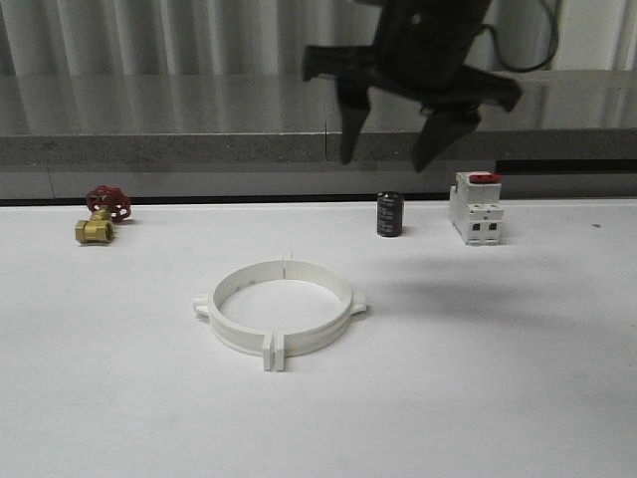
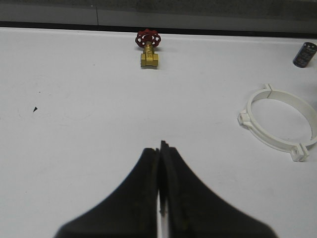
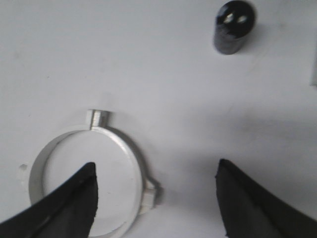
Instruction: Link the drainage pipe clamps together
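A white bench (image 1: 518, 398) runs back to a grey speckled ledge, with pale vertical panelling behind it. Near the middle of the bench lie the drainage pipe clamps (image 1: 282, 305), two white half-rings set together into one closed ring lying flat, its opening facing up. The seam between the halves runs front to back: one pair of flat end tabs meets at the near edge of the ring and the other pair at the far edge. The small side lugs stick out to the ring's left and right, so each half bows outward sideways.

Taking the ring as the landmark, a brass valve (image 1: 97, 228) with a red handwheel sits behind it and well off to its left. A small dark cylinder (image 1: 389, 214) stands upright behind it to the right, and a white block with a red top (image 1: 475, 207) stands further right of that, near the cylinder.

The right claw (image 1: 395, 157) hangs in the air above the bench, behind and to the right of the ring, its fingers spread wide and holding nothing. In the left wrist view the left claw (image 2: 160, 163) is clenched, its dark fingers pressed together over bare bench with nothing between them, well apart from the ring.
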`<state>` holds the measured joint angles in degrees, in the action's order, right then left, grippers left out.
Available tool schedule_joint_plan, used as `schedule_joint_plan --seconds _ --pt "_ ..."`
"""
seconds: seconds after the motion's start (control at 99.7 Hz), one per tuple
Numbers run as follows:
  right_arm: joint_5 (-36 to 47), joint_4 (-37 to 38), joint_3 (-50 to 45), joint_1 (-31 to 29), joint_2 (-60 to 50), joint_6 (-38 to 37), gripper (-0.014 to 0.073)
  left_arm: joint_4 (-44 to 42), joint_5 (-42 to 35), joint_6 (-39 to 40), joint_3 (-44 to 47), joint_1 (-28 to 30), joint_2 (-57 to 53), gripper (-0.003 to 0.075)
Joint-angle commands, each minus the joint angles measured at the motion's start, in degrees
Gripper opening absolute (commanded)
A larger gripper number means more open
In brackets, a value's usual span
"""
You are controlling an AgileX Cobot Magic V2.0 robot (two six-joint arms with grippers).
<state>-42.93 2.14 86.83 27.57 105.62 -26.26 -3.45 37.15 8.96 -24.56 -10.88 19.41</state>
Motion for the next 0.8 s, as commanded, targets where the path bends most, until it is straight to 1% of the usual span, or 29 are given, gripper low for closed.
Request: schedule_joint_plan --seconds 0.0,0.271,0.411,0.531,0.682,0.732,0.792 --pt "0.25 1.31 -0.70 -3.59 -6.72 3.12 0.0511 0.34 -4.15 0.58 -1.45 0.23 0.35 -0.0021" --pt "2.35 1.31 -16.07 -17.70 -23.82 9.82 0.0511 0.34 -4.15 0.58 -1.45 0.23 0.35 -0.0021" --pt "3.36 1.31 -23.49 -23.51 -34.26 11.53 0.0510 0.34 -4.15 0.58 -1.45 0.23 0.35 -0.0021" --pt "2.81 1.31 -28.96 -25.96 -42.65 13.97 0.0510 0.34 -4.15 0.58 -1.45 0.23 0.35 -0.0021" --pt "2.76 1.31 -35.48 -26.08 -52.01 16.24 0.0503 0.34 -4.15 0.58 -1.45 0.23 0.35 -0.0021" --pt "2.94 1.31 -37.55 -26.08 -54.88 16.38 0.0479 0.34 -4.15 0.58 -1.45 0.23 0.35 -0.0021" --pt "2.93 1.31 -40.00 -26.08 -58.20 16.81 0.0412 0.34 -4.15 0.58 -1.45 0.23 0.35 -0.0021"
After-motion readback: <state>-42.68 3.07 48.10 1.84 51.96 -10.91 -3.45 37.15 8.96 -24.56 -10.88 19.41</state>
